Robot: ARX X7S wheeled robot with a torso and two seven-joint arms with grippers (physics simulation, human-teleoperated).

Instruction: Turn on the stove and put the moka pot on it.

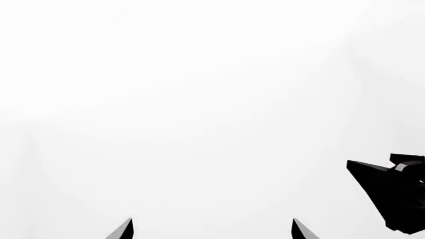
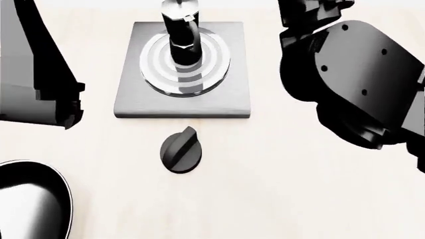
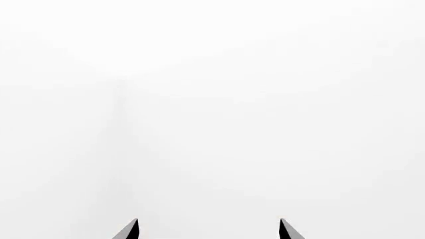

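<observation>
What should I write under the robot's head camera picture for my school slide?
The moka pot stands on the stove, the knob in front, both arms raised aside.

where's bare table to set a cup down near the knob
Free: the table right of the knob, below the right arm, and the strip between the knob and the pan. A narrow gap lies between the knob and the stove. Crowded: the stove's rings, where the moka pot stands.

Pale wooden tabletop; bright, even light
</observation>
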